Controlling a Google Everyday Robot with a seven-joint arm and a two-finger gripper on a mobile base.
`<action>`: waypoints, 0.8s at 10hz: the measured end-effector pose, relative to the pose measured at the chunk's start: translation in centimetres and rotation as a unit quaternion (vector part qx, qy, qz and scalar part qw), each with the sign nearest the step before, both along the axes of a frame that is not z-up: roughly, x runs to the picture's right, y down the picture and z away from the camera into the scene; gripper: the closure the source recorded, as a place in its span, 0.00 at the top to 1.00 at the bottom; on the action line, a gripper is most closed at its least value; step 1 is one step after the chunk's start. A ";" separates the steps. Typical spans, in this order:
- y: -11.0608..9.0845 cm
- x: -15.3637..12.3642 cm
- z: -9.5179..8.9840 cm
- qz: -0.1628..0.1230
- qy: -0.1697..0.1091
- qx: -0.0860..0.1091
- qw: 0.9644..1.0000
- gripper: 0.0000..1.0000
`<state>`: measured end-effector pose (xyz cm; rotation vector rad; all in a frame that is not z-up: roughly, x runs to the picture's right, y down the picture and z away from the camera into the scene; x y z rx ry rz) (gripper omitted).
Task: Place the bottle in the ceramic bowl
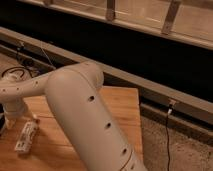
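- Bottle [26, 136] is not yet in the bowl, so the job looks to be at its very start, with the pick-up, the carry and the drop all left to do.
- Arm [85, 115]: the big white arm fills the middle of the view, bends over the worktop and reaches out to the far left.
- Worktop [120, 105]: a wooden top that carries the bottle near its left end.
- Bowl: it cannot be made out for sure. A dark shape [2, 125] cut off by the left edge, just beside the tool, may be it, but I cannot tell.
- The bottle lies flat on its side on the wood, pale and slim, free of any grip and nothing resting on it.
- Tool [14, 119]: it hangs at the arm's far-left end, just above and to the left of the bottle and not touching it. It is released, with nothing in it.
- Judged from this, the tool is lined up near the bottle but has not gripped it yet.
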<state>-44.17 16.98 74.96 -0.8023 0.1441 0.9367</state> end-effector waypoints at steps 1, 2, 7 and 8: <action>-0.2 0.7 0.0 -0.002 0.009 0.004 1.000 0.65; -0.7 1.6 0.3 0.000 0.017 0.009 1.000 0.65; 0.4 3.1 1.5 0.013 0.024 -0.001 1.000 0.65; 0.9 2.7 1.6 0.011 0.018 -0.005 1.000 0.65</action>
